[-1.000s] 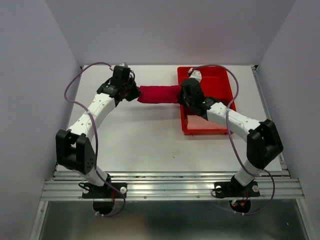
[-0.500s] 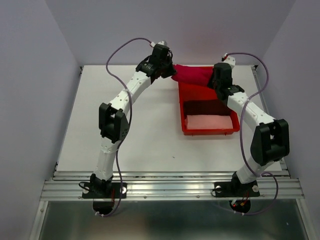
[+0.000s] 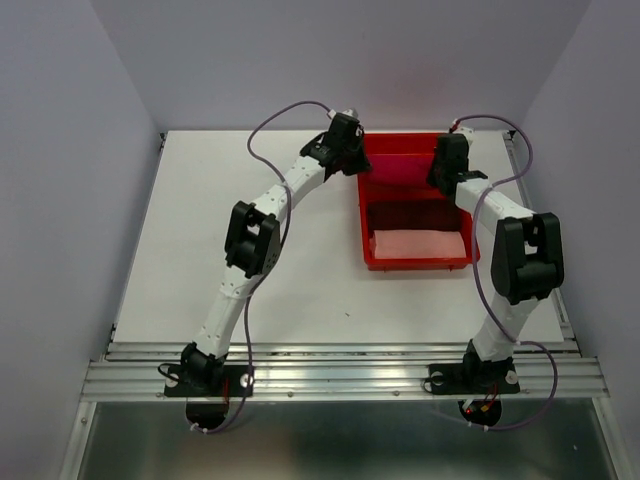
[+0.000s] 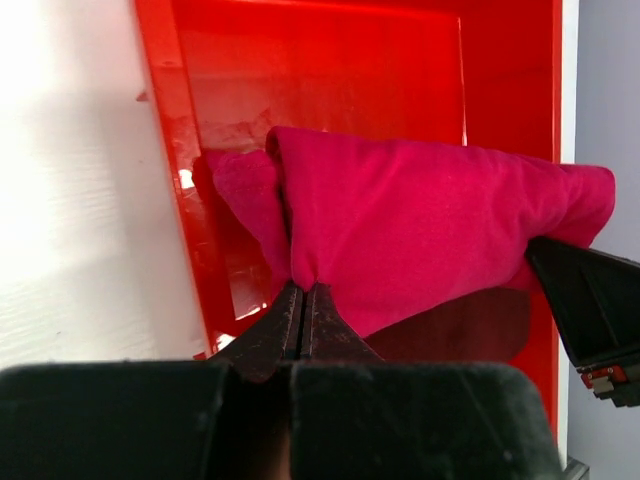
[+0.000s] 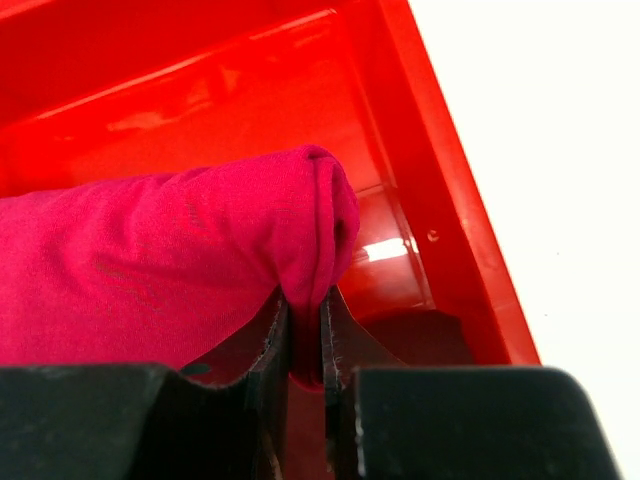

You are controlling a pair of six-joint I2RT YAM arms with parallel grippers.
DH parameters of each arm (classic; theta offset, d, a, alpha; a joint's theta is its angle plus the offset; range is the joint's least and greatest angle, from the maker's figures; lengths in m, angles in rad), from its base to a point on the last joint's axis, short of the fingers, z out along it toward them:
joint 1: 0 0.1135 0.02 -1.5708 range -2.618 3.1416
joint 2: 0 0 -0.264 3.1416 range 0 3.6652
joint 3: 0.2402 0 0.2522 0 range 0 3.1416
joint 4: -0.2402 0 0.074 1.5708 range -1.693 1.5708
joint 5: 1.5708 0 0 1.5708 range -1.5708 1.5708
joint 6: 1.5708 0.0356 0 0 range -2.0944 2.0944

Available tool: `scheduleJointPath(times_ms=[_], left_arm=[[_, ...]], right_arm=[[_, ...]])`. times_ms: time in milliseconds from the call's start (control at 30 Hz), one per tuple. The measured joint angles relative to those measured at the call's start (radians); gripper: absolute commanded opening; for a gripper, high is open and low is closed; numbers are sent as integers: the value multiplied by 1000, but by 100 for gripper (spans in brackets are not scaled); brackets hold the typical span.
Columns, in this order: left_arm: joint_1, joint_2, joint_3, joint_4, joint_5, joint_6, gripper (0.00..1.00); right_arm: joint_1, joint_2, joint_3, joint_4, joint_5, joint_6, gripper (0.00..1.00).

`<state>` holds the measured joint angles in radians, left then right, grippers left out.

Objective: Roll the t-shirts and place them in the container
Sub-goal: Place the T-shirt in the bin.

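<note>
A rolled crimson t-shirt (image 3: 401, 173) hangs across the far end of the red tray (image 3: 364, 215), held at both ends. My left gripper (image 3: 358, 166) is shut on its left end, the jaws pinching a fold (image 4: 303, 288) of the roll (image 4: 430, 225). On the right end my right gripper (image 3: 439, 183) is shut, with cloth squeezed between its fingers (image 5: 305, 303); the roll (image 5: 150, 260) stretches away to the left. A pale pink t-shirt (image 3: 420, 244) lies folded in the tray's near end. Between the two lies a dark patch (image 3: 415, 212), perhaps a dark maroon one.
The tray's left wall (image 4: 170, 160) stands just beside my left fingers, and its right wall (image 5: 450, 230) is close to my right fingers. White tabletop (image 3: 260, 270) spreads to the left of the tray. Grey walls enclose the table.
Both arms have carried the rolled crimson t-shirt from the table left of the tray to the right and away, over the tray's far end. Both grips have held.
</note>
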<state>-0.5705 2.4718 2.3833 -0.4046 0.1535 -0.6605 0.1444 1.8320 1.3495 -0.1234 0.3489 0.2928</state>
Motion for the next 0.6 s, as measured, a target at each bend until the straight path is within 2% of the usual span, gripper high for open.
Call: scheduleJointPath(times_ms=[600], left_arm=[[-31,90,5,84,42,11,0]], right_arm=[[-59,102,-2,28,-21,-44,1]])
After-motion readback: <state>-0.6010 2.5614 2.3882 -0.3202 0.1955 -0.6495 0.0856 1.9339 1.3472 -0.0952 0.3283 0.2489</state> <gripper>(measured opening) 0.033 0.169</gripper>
